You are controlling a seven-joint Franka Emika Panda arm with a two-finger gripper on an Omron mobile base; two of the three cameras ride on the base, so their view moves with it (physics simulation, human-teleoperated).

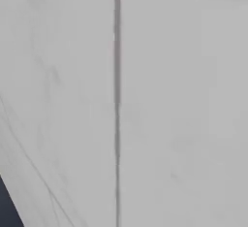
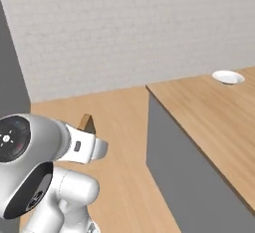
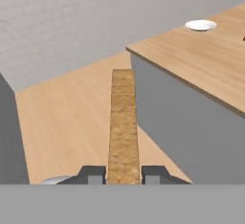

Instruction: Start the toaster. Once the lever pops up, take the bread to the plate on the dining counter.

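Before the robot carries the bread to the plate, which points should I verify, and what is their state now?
1. Bread clamped edge-on between the pincer fingers: ok.
2. Plate in sight on the dining counter: ok.
3. Plate carries nothing: ok.
4. Wooden counter top between its near edge and the plate is free: ok.
5. Pincer already above the counter: not ok, it is over the floor.
6. Toaster lever up: cannot tell.

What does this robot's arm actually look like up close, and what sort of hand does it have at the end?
The arm is made of smooth, rounded, glossy white shells, like thick tubes joined end to end. Dark, nearly black round caps mark the joints; one has small coloured marks on its face. No loose cables show. The gripper is no hand with a palm: two small, blocky, dark grey fingers face each other.
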